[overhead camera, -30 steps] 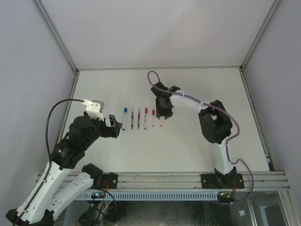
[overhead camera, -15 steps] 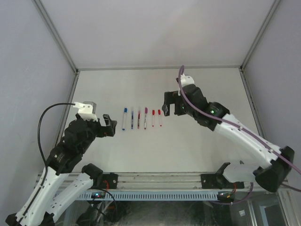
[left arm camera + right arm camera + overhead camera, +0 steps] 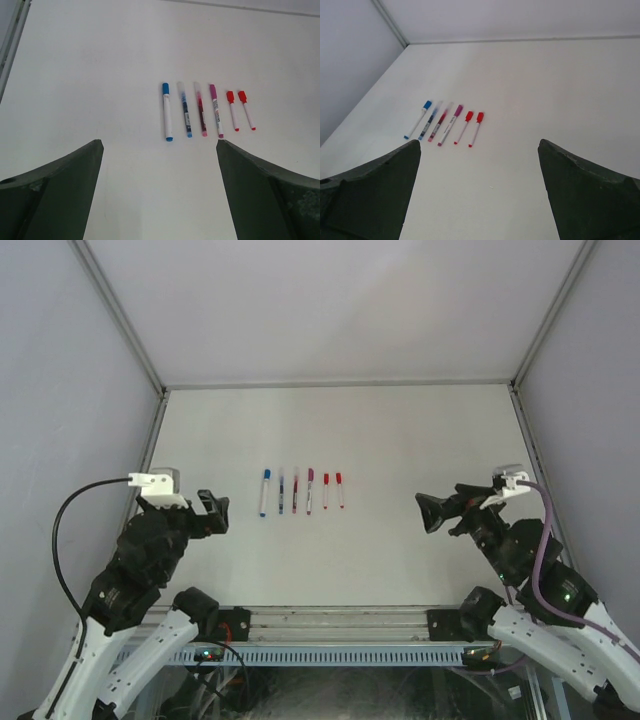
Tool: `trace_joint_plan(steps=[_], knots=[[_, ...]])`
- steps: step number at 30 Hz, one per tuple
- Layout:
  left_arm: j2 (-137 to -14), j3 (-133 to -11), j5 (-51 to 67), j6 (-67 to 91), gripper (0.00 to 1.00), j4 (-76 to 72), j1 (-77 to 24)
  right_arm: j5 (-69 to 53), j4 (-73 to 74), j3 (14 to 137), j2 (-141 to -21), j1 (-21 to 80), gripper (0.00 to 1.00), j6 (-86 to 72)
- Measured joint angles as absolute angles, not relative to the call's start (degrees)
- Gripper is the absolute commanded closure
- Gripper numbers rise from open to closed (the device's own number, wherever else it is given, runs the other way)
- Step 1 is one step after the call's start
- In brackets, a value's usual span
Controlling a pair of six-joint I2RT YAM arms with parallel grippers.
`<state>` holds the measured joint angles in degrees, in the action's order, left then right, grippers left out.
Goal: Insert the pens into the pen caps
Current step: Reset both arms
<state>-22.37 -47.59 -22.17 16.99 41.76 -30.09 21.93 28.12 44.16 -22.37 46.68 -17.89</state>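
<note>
Several pens lie side by side in a row on the white table, each with its cap on the far end: a blue one (image 3: 265, 491) (image 3: 167, 112), a dark blue one (image 3: 184, 110), a dark red one (image 3: 200, 110), a magenta one (image 3: 309, 490) (image 3: 216, 111) and two short red ones (image 3: 326, 490) (image 3: 232, 110) (image 3: 475, 129). I see no loose pen caps. My left gripper (image 3: 216, 512) (image 3: 160, 142) is open and empty, near-left of the row. The right gripper (image 3: 428, 514) (image 3: 479, 142) is open and empty, well to the right of the row.
White walls and metal frame posts (image 3: 150, 425) enclose the table on the left, right and far sides. A slotted aluminium rail (image 3: 340, 618) runs along the near edge by the arm bases.
My right arm has drawn back from just above the red pens to the near right, its jaws opening. The left arm has pulled back to the near left. The pens stay in their row.
</note>
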Motion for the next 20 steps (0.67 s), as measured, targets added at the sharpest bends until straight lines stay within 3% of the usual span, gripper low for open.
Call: trace_joint_plan(steps=[13,20], knots=[[-19.9,-47.6,-27.0,17.9,0.0,44.5,-30.1,35.8,33.9,38.5,-8.8,46.7,0.0,-21.7],[-19.7,-47.6,-28.2,18.0,0.0,45.1,-30.1,37.9,34.4,38.0,-7.1,46.7,0.0,-22.1]])
